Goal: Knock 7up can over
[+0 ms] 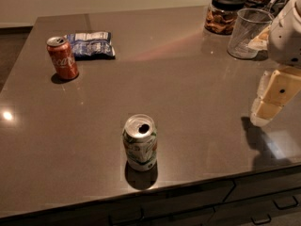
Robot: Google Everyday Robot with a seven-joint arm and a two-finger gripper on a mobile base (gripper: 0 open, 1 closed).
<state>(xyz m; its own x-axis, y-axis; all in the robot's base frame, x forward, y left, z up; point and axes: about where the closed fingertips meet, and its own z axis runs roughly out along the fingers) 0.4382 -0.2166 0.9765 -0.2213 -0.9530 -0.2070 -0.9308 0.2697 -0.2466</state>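
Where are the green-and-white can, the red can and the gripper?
white-and-green aluminium 7up can [140, 147]: camera view, printed side.
red aluminium cola can [62, 60]: camera view, printed side.
cream gripper [260, 117]: camera view, right edge, lower tip.

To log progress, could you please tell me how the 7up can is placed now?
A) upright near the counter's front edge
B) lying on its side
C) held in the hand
A: the 7up can stands upright, silver top up, with the hand off to its right, apart from it.
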